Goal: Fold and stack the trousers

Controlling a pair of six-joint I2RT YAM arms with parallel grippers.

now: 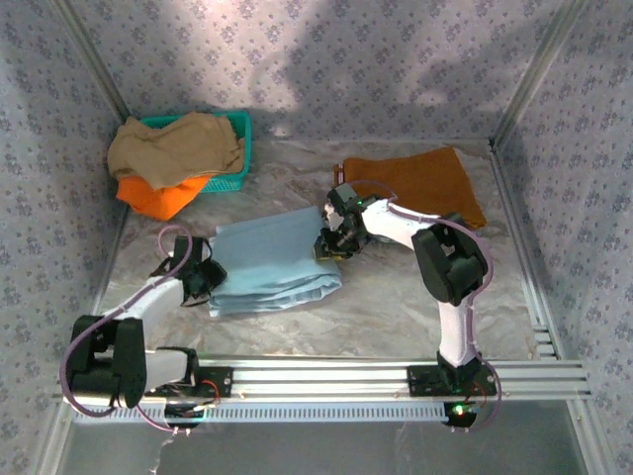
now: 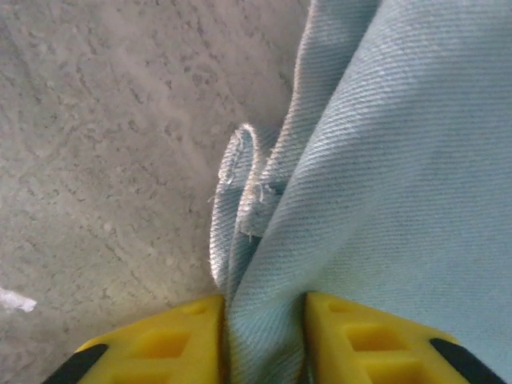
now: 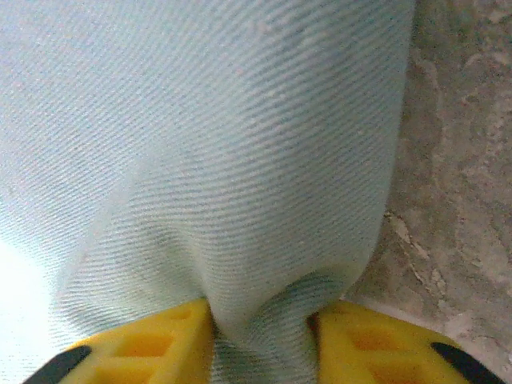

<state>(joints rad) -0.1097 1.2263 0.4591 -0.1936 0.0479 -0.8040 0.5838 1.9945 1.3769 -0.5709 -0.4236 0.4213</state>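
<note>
The pale sky-blue trousers (image 1: 269,262) lie folded into a rough rectangle in the middle of the table. My left gripper (image 1: 206,280) is at their left edge, and in the left wrist view its yellow fingers (image 2: 172,344) are closing on a bunched fold of the blue fabric (image 2: 384,184). My right gripper (image 1: 331,243) sits at the trousers' right edge. Its yellow fingers (image 3: 148,344) are closing on a gathered bulge of the same cloth (image 3: 208,152).
A teal basket (image 1: 235,148) at the back left holds a tan garment (image 1: 178,146) over a bright orange one (image 1: 158,196). Rust-orange trousers (image 1: 420,180) lie flat at the back right. Patterned walls close in three sides, and a metal rail (image 1: 396,374) runs along the front.
</note>
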